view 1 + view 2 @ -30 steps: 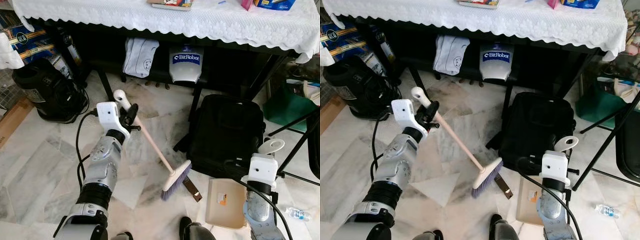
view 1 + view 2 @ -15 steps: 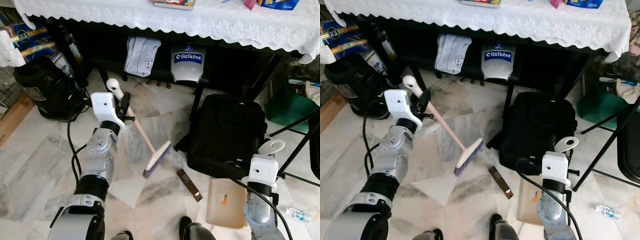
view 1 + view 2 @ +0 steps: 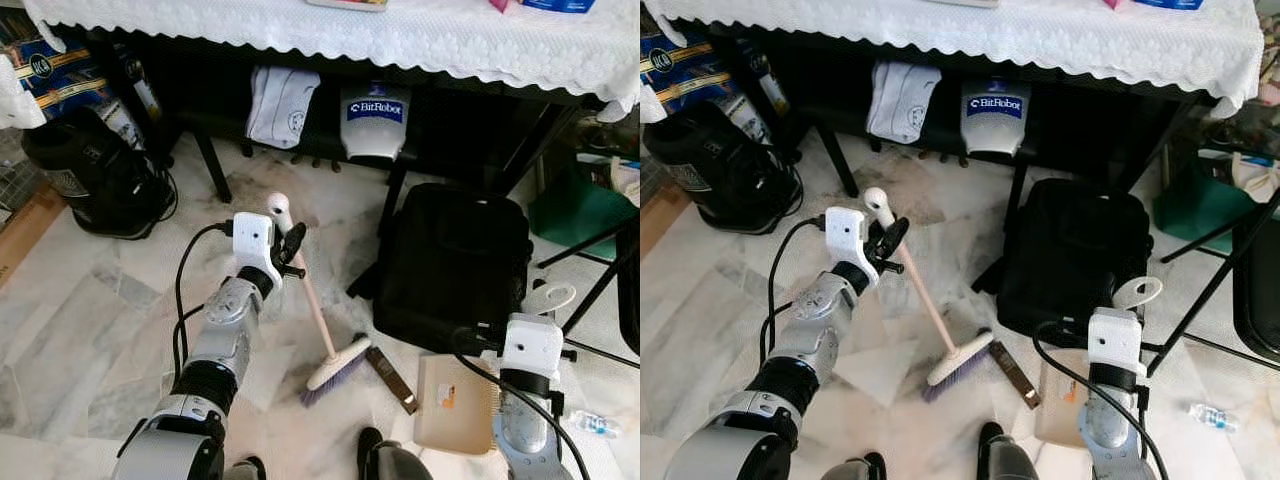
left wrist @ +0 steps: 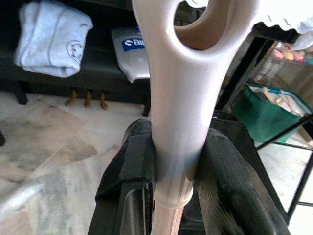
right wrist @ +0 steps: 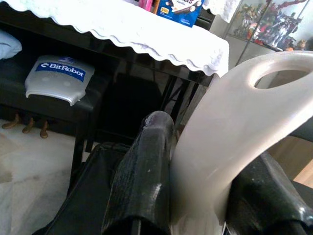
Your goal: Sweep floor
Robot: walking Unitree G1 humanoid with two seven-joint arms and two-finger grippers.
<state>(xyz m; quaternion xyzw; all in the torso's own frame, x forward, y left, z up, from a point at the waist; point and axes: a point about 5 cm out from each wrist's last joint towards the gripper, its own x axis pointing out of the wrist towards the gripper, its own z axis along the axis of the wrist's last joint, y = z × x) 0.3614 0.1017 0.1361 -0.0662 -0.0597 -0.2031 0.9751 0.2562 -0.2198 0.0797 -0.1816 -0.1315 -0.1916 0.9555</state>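
at the far left a black vacuum cleaner [image 3: 95,185] sits on the marble floor [image 3: 80,310], just beside a stack of printed boxes [image 3: 55,75] that the picture's edge cuts off. the left arm reaches forward from the lower left, elbow bent, its forearm angled up and to the right. the left gripper [image 3: 287,250] has its two black fingers [image 4: 132,166] clamped on the upper end of the broom [image 3: 313,310], just below the looped white grip. the pale handle slants down and to the right, and the purple bristles rest on the floor near the bottom edge of the head views, close to the robot's feet. a small dark brown bar [image 3: 392,366] lies on the floor just beside the brush head, to its right.

behind, a table with a white lace cloth [image 3: 400,40] runs along the top; in the dark under it lie a grey garment [image 3: 280,105] and a white bitrobot case [image 3: 373,120]. a black backpack [image 3: 455,265] stands on the floor right of the broom.

the right arm rises from the bottom right corner, upright. the right gripper [image 5: 195,161] has its fingers closed round the white looped handle of the tan dustpan [image 3: 455,405], whose pan lies flat on the floor just beside the backpack. the pan's right part is hidden behind the arm. at the far right a green bag [image 3: 575,205] is partly cut off and a small bottle [image 3: 600,425] is wholly in view.
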